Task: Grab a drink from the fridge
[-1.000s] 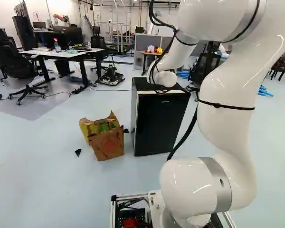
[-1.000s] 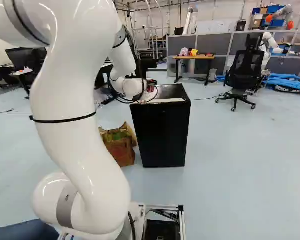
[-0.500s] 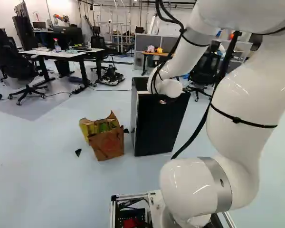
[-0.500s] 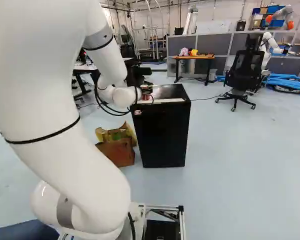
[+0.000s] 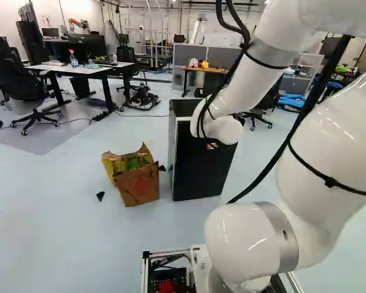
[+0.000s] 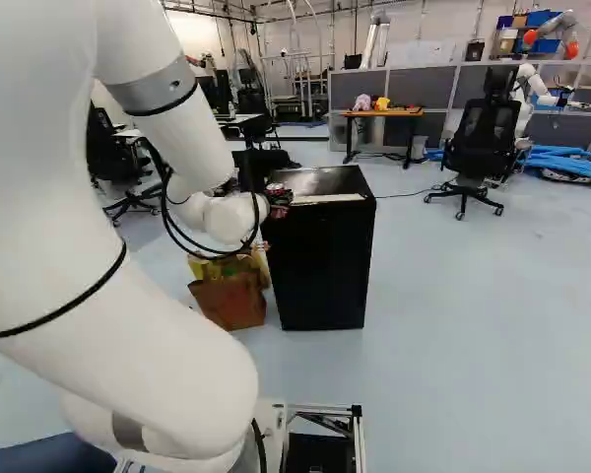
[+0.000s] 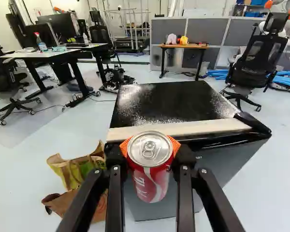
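Before the closed black box-shaped fridge, tool holds red-and-silver cylindrical metal can; grab apparently achieved; next, steady retreat.

The bag stands (quite near) left of the fridge.

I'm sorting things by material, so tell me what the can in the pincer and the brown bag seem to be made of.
Can: metal, likely aluminium, painted glossy red; its bare silvery lid shows it.
Brown bag: matte, probably paper, by its creases and ragged rim, though thin cardboard is possible.
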`<state>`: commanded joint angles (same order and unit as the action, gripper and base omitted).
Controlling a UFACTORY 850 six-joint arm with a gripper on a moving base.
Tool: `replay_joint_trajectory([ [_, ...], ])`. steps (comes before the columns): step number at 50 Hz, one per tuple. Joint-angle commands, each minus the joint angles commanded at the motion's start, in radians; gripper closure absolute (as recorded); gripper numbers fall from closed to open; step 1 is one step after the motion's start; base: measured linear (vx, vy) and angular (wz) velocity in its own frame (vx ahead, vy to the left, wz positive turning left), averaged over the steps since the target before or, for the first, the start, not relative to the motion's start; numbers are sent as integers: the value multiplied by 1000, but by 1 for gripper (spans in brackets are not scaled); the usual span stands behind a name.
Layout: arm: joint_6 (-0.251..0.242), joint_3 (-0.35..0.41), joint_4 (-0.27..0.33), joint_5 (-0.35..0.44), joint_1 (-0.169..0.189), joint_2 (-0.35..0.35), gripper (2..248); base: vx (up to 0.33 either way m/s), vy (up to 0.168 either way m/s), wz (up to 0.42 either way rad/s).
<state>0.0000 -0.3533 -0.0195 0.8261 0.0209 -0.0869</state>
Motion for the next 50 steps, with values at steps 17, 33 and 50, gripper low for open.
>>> replay_joint_trajectory([
  [17, 0, 115, 8, 20, -9, -83, 150, 0, 0, 0],
  [33, 0, 194, 14, 34, -15, -140, 150, 0, 0, 0],
  [50, 0, 246, 18, 43, -19, -178, 150, 0, 0, 0],
])
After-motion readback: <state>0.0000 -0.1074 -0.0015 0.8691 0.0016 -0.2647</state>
